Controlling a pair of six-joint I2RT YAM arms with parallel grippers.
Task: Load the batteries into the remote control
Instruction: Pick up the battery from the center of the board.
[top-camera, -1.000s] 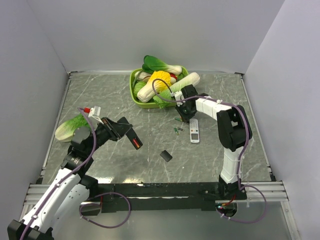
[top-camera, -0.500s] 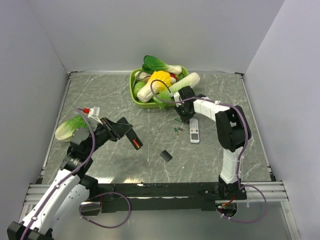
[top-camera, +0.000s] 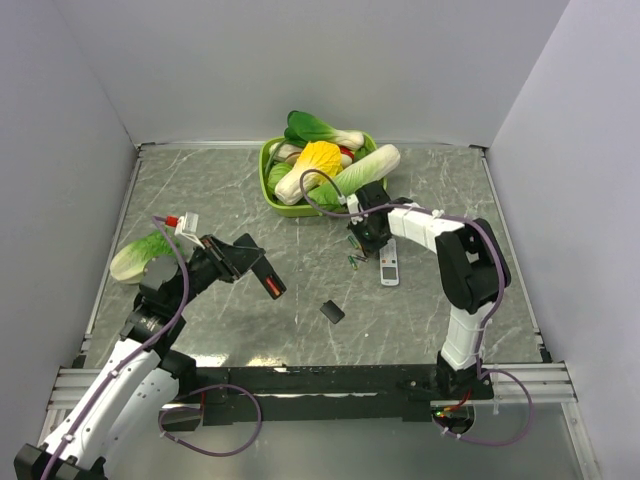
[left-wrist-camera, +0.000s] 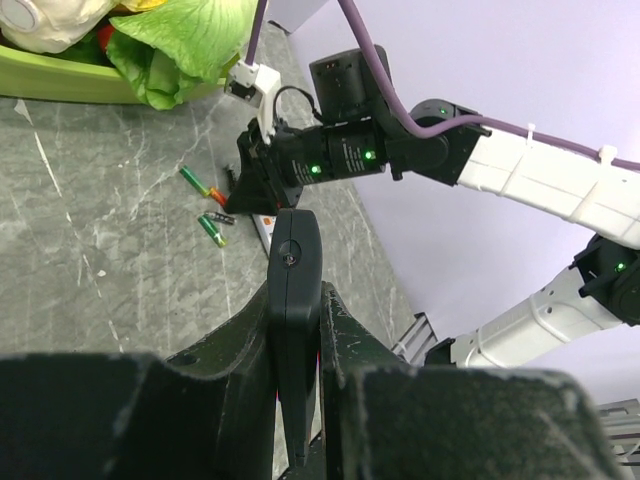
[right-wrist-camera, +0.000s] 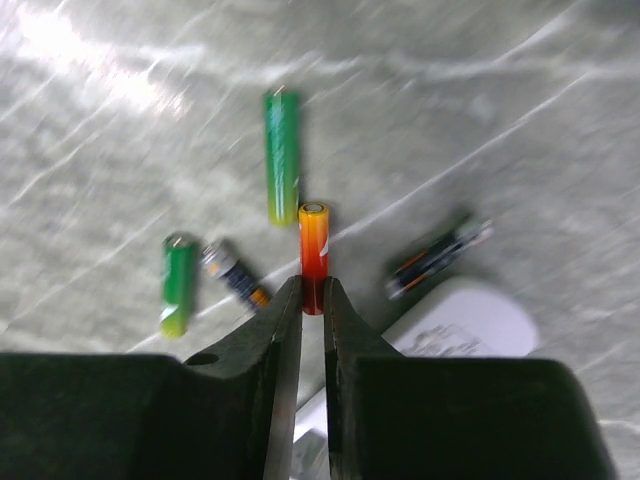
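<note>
A grey marbled worktop (top-camera: 200, 190) is enclosed by pale walls. At its far edge a green basket (top-camera: 283, 209) is heaped with toy vegetables, and a leafy toy cabbage (top-camera: 140, 255) is laid near the left wall. The left arm (top-camera: 120, 370) is stretched toward the middle, and the slim black remote control (left-wrist-camera: 294, 250) is clamped between the left jaws, which are pressed on its two broad faces. The remote control is held above the worktop, is seen edge-on in the left wrist view, and already has an orange-red battery in its open compartment.

The right arm (top-camera: 425, 222) is bent down just in front of the basket, beside a white remote (top-camera: 389, 268). A small black cover piece (top-camera: 332, 312) is seen lying on the worktop between the two arms, nearer the front edge.

The right jaws are drawn almost together and clamped on the near end of an orange-red battery (right-wrist-camera: 313, 245). Two green batteries (right-wrist-camera: 281, 155) are seen on the worktop beyond and to the left of it, and a darker battery (right-wrist-camera: 235, 275) is laid just beside the nearer green one.
</note>
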